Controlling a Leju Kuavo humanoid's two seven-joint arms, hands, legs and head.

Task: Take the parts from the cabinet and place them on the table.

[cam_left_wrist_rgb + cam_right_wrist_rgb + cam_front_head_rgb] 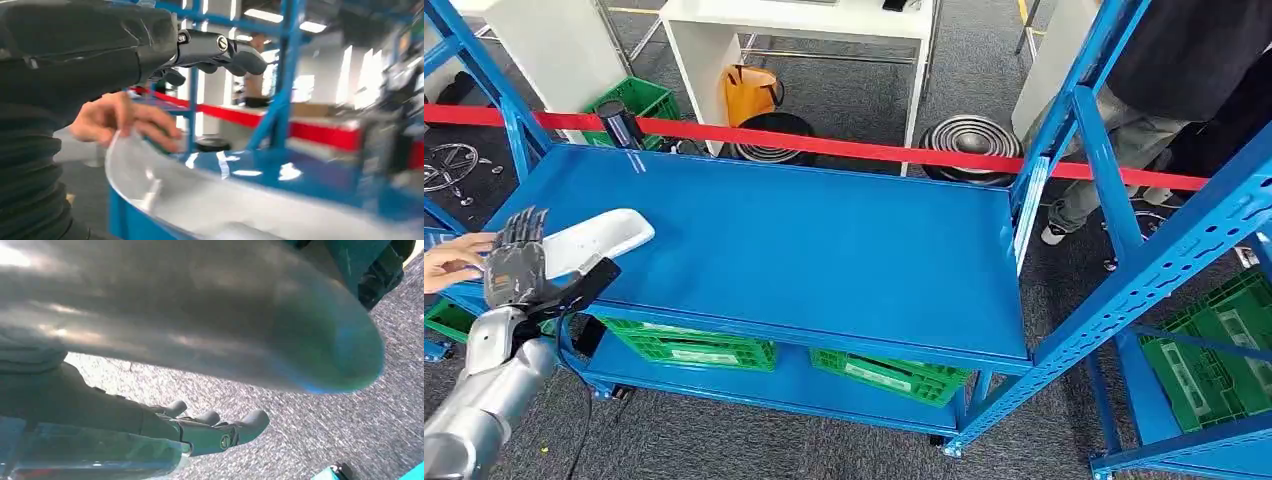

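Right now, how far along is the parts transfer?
Early. Nothing looks placed yet: the white part lies on the left of the blue shelf surface. In hand: the left hand is at a white curved part at the shelf's left edge, with a person's hand beside it. Placing it remains. The right hand holds nothing.

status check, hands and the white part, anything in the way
Left hand open beside white part at blue shelf left edge. Right hand open, hanging over floor. Person's hand on the part's end.

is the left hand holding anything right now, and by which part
Cannot be told: the left hand is at the near end of the white part, while a person's hand touches that same end.
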